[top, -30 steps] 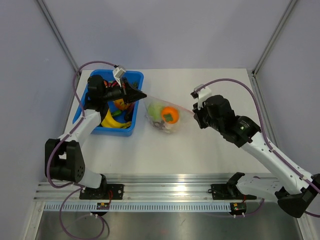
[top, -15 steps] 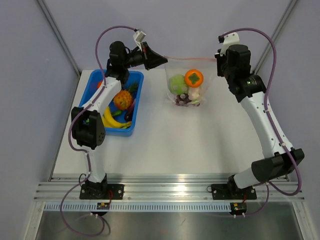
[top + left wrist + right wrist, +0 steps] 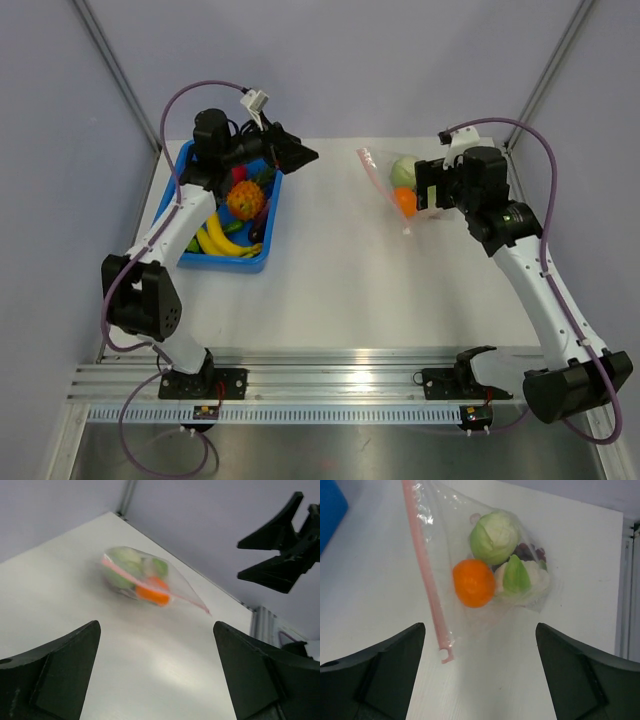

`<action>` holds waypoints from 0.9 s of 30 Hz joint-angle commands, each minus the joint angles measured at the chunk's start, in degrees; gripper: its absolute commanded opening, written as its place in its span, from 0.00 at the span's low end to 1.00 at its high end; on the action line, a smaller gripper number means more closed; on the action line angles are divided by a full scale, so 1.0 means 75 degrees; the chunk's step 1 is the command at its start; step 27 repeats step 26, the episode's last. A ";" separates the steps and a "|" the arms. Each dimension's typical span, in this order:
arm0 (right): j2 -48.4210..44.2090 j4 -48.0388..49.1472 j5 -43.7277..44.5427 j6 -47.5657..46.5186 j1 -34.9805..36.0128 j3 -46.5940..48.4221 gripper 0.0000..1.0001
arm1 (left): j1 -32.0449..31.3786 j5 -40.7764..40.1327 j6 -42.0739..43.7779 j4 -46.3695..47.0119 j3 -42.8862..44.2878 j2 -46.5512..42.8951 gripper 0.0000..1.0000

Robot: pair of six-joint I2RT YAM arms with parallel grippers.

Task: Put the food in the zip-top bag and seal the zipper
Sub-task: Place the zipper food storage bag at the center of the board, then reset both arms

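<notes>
left arm raised over blue tray, left hand spread wide, holding nothing, right hand also wide open high above bag, bag flat on counter far right, cabbage and orange inside, zipper along its left edge

Zip-top bag blurred; grapes half-hidden behind cabbage.

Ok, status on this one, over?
Left gripper, right gripper: jaws open, empty. Zip-top bag on table, food inside; zipper unclear. Bananas in blue tray.
</notes>
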 commanded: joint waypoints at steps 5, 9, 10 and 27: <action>-0.0021 -0.1758 0.1912 0.2185 -0.0026 0.0700 1.00 | 0.0024 -0.2921 0.1672 -0.3519 -0.0117 -0.2232 0.99; 0.0355 -0.2337 0.1552 0.3381 -0.0026 0.0773 0.99 | 0.0024 -0.4070 0.1625 -0.4363 -0.0819 -0.3099 0.99; 0.0320 -0.2303 0.1493 0.3511 -0.0026 0.0644 1.00 | 0.0024 -0.4327 0.1683 -0.4458 -0.0996 -0.3277 0.99; -0.1226 -0.1250 0.1938 0.4286 -0.0026 -0.1759 0.99 | 0.0024 -0.5923 0.1520 -0.4107 -0.4033 -0.5892 0.99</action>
